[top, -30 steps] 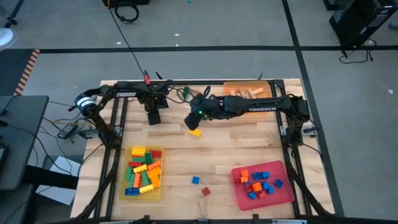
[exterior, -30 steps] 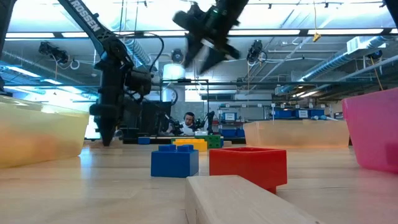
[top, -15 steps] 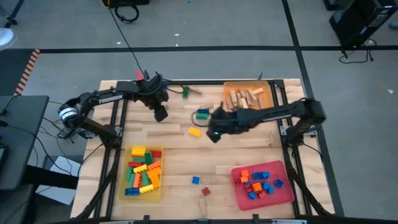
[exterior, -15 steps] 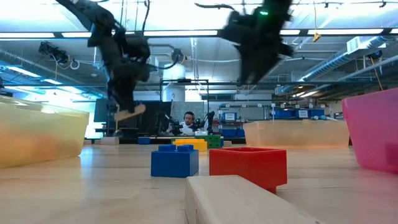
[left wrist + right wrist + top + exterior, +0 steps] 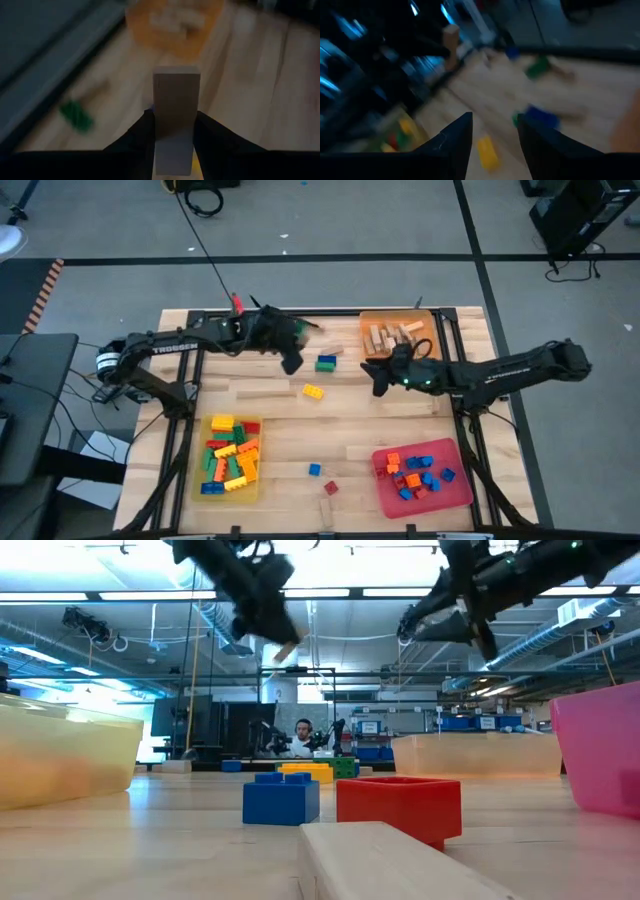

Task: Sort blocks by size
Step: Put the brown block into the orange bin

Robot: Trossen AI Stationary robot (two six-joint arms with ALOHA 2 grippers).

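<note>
Gripping a tan wooden block (image 5: 175,107) between its two dark fingers (image 5: 142,137), the left claw (image 5: 291,360) is hanging above the counter (image 5: 400,425) near its 12 o'clock edge. In the left wrist view the block is standing straight out from the jaws, pointing toward the orange tray (image 5: 398,332) of wooden pieces (image 5: 392,335). In the low view the same block (image 5: 287,645) is showing high in the air at the arm's tip.

Hovering toward 2 o'clock, just in front of the orange tray, the right claw (image 5: 379,377) is carrying nothing; its fingers (image 5: 457,140) are standing a narrow way apart with a yellow block on the counter showing between them.

A blue-and-green block (image 5: 326,363) is lying between the two claws, and a yellow block (image 5: 314,391) is lying just nearer the counter's centre. A green block (image 5: 76,116) is resting close to the 12 o'clock edge.

At 8 o'clock the yellow tray (image 5: 252,485) is holding larger bricks (image 5: 228,455) in yellow, green, red and orange. At 4 o'clock the red tray (image 5: 460,490) is holding small bricks (image 5: 415,472) in blue, orange and red. Toward 6 o'clock a small blue brick (image 5: 314,470), a small red brick (image 5: 331,487) and a tan wooden piece (image 5: 328,510) are lying loose between those trays.
</note>
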